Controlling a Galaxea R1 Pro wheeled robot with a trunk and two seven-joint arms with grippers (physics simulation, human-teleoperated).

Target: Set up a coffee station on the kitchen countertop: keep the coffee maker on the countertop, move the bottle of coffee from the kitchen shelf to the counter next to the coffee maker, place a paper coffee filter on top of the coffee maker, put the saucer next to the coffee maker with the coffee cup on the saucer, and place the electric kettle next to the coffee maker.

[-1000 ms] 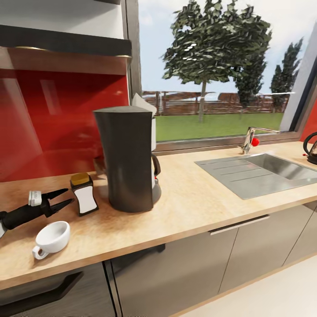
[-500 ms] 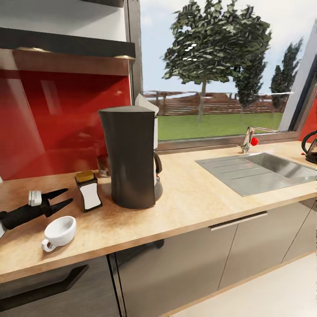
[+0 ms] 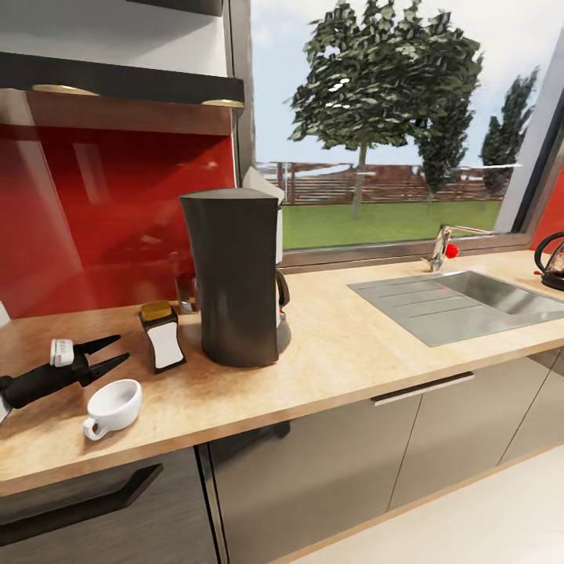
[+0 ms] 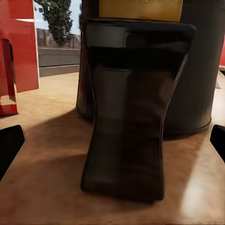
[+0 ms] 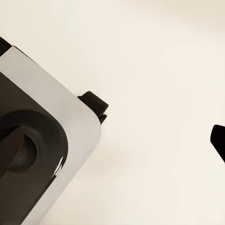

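The dark coffee maker (image 3: 235, 282) stands on the wooden countertop (image 3: 352, 352), and a white paper filter (image 3: 262, 184) peeks up behind its top. To its left stands the coffee bottle (image 3: 163, 335), with a gold cap and a white label. A white coffee cup (image 3: 113, 406) sits nearer the front edge. My left gripper (image 3: 117, 352) is open, its tips pointing at the bottle and short of it. In the left wrist view the bottle (image 4: 131, 117) stands between the spread fingertips (image 4: 9, 145), apart from both. The electric kettle (image 3: 552, 262) is at the counter's far right. My right gripper (image 5: 112, 140) looks open over pale floor.
A steel sink (image 3: 470, 301) with a faucet (image 3: 442, 247) lies between the coffee maker and the kettle. A red backsplash (image 3: 117, 211) and a dark shelf (image 3: 117, 74) rise behind the counter. The robot's base (image 5: 37, 154) is in the right wrist view.
The camera has moved, so the coffee maker, bottle and cup sit a little further right in the picture. My left gripper stays open in the same pose.
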